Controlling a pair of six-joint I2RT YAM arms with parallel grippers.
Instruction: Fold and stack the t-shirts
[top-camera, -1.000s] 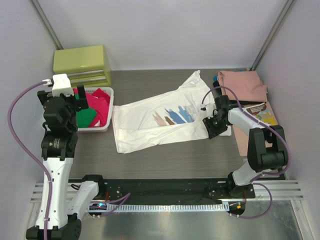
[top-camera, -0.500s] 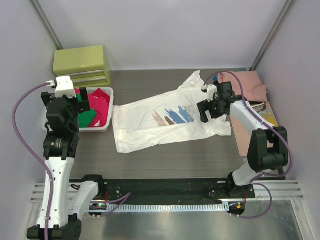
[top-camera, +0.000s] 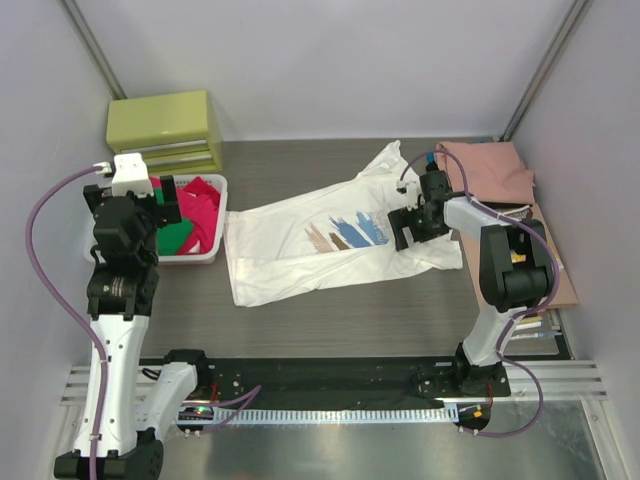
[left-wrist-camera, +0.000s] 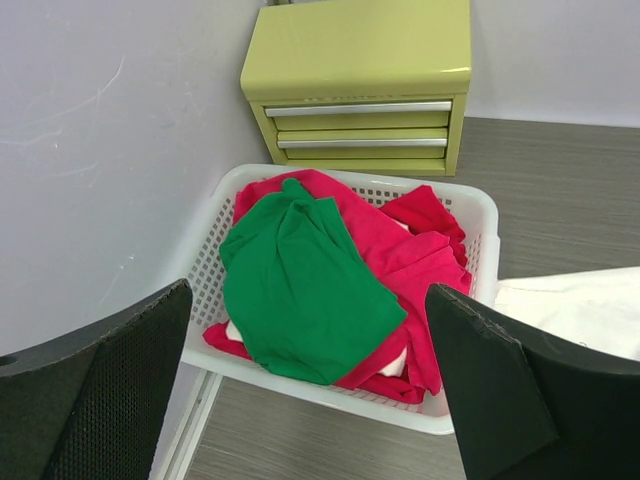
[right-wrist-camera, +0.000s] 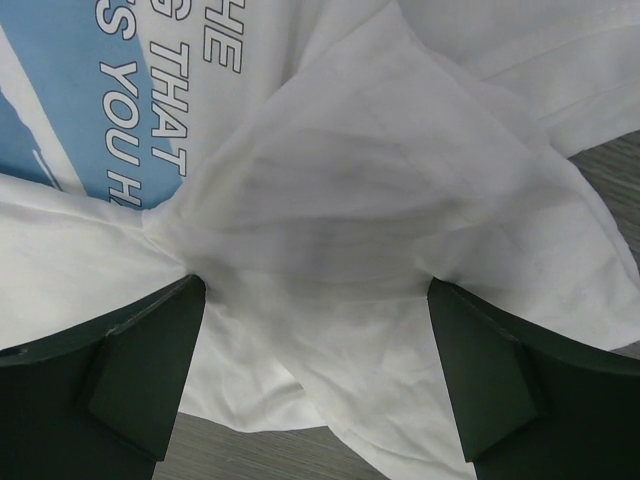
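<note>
the white t-shirt (top-camera: 300, 255) lies spread on the dark counter (top-camera: 330, 320) in the middle of the scene, slanting from near left to far right. it is print side up, with a brush-stroke print (top-camera: 347, 232) in brown and blue across the chest. the cloth is rumpled rather than flat — one sleeve points to the far side, the left end sits just beside the white basket (top-camera: 190, 258), and the right end is gathered into soft folds. in the right wrist view, white lettering shows on a blue stroke. a green t-shirt (left-wrist-camera: 300, 290) lies heaped on top of red t-shirts (left-wrist-camera: 410, 250) inside the basket at the left, near a yellow-green drawer chest (top-camera: 165, 130) in the far left corner. a salmon-pink t-shirt (top-camera: 487, 170) lies folded at the far right.

the right arm reaches in from the right, bent at the elbow. the right claw (top-camera: 408, 230) points down at the gathered right end of the white t-shirt, just right of the print. its fingers (right-wrist-camera: 130, 370) stand wide apart with bunched cloth between them, gripping nothing; whether the tips touch the cloth i cannot tell. the left arm stands tall at the left with its wrist nearly level. the left claw (top-camera: 166, 200) hangs above the basket — jaws spread wide, holding nothing, clear of the shirts below.
</note>
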